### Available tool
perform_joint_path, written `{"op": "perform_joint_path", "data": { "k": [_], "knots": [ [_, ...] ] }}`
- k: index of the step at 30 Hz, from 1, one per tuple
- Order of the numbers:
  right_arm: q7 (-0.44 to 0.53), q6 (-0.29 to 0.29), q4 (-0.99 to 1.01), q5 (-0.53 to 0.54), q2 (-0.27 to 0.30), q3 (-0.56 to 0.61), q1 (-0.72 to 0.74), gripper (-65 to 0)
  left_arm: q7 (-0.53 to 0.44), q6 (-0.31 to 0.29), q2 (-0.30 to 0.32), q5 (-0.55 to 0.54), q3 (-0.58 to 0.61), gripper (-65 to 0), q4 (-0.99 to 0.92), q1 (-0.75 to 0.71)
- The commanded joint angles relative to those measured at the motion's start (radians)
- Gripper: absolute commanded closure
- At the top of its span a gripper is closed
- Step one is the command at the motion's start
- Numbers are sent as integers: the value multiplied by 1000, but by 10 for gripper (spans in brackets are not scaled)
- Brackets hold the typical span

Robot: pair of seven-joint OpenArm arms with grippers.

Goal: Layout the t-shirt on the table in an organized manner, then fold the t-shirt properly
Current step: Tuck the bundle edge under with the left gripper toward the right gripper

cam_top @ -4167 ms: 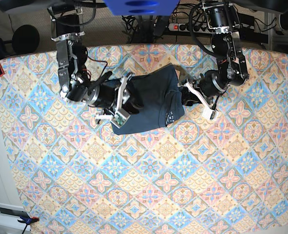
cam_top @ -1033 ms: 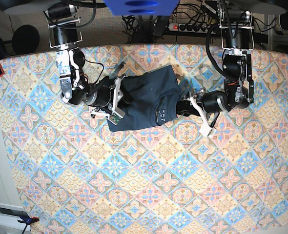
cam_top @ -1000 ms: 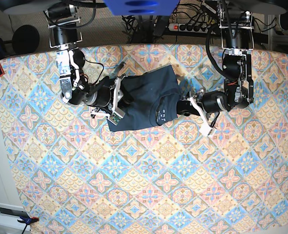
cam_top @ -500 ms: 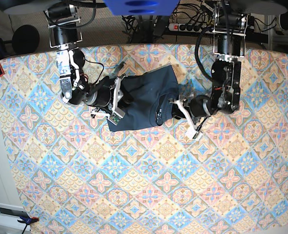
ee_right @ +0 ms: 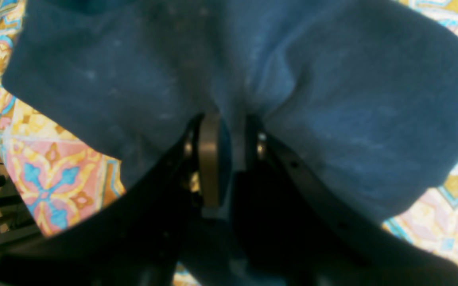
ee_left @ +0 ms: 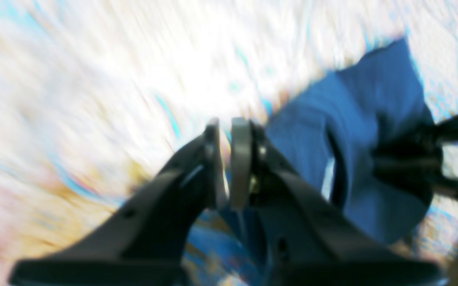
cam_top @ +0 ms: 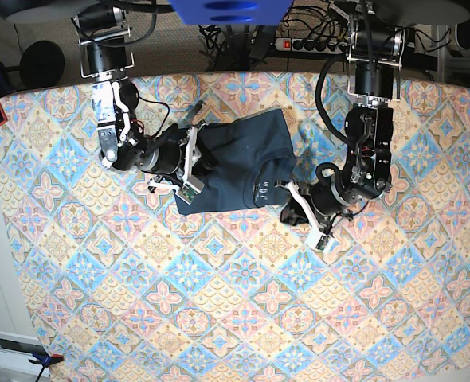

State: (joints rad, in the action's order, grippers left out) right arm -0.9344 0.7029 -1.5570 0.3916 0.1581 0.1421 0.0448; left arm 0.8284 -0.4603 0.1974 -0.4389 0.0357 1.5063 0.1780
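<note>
The right tool (ee_right: 227, 159) was partly open over the t-shirt (cam_top: 235, 163) at its edge. The left tool (ee_left: 229, 159) was pressed together, empty, just beside the shirt's opposite edge. The shirt lay bunched on the patterned surface (cam_top: 243, 302), toward its far side.

The t-shirt (cam_top: 235, 163) is plain dark navy, with a small row of white marks near one hem. The worktop (cam_top: 243, 302) wears a cloth of diamond tiles, each with a floral medallion in pink, light blue and cream, edged in yellow-orange. Both arms are black; a white part shows by the left claw (cam_top: 299, 208).
</note>
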Motion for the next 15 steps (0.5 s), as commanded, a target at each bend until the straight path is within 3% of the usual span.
{"op": "perform_joint_path", "data": {
  "k": [1,5,10,13,15],
  "knots": [
    [-4,-5,-9,-10,5,-5,16,-100,-30,-2,7,22,7,0,18,16],
    [-4,-5,-9,-10,5,-5,14,-100,-125,1,24,140,71,-3,32,18],
    [-4,-5,-9,-10,5,-5,14,-100,-148,4,49,305,161,-5,66,16],
    [-4,-5,-9,-10,5,-5,14,-100,-145,11,43,377,151,-7,63,16],
    [-4,-5,-9,-10,5,-5,14,-100,-142,54,27,392,106,-9,63,16]
  ]
}}
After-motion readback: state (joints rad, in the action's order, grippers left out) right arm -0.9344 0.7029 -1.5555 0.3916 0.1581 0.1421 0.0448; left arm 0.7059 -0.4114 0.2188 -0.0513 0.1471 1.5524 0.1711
